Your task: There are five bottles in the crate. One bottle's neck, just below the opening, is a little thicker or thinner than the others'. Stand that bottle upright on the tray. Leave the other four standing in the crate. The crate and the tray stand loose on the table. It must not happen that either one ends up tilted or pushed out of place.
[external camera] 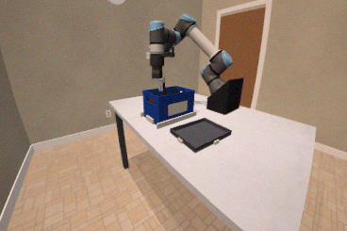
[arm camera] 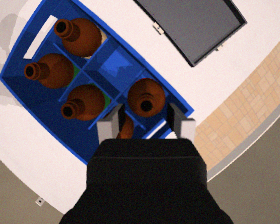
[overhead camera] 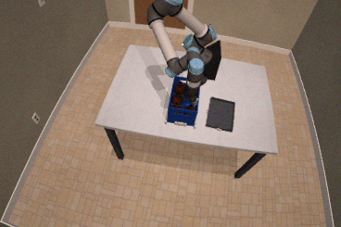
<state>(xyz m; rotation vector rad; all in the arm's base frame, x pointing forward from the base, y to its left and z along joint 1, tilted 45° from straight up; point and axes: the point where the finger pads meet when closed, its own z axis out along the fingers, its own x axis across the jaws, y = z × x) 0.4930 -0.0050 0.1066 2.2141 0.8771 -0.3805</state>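
The blue crate (overhead camera: 182,118) (external camera: 157,107) (arm camera: 46,107) stands on the table. In the wrist view, brown bottles show at its upper left (arm camera: 85,39), left (arm camera: 55,71), middle (arm camera: 87,102) and right (arm camera: 146,95). A fifth bottle (arm camera: 125,128) is mostly hidden by the gripper. Neck differences are too small to tell. My gripper (arm camera: 146,112) (external camera: 161,88) is open, pointing down over the crate. In the wrist view its fingers appear on either side of the right bottle's mouth, with nothing gripped. The dark tray (overhead camera: 221,114) (external camera: 200,134) (arm camera: 191,25) bears no bottle.
Crate walls and dividers surround the bottles. Pale strips (external camera: 176,120) lie along the crate's base. The tray has a low raised rim and lies beside the crate with a gap between them. The black arm mount (overhead camera: 214,62) (external camera: 227,96) stands behind on the table (overhead camera: 134,82).
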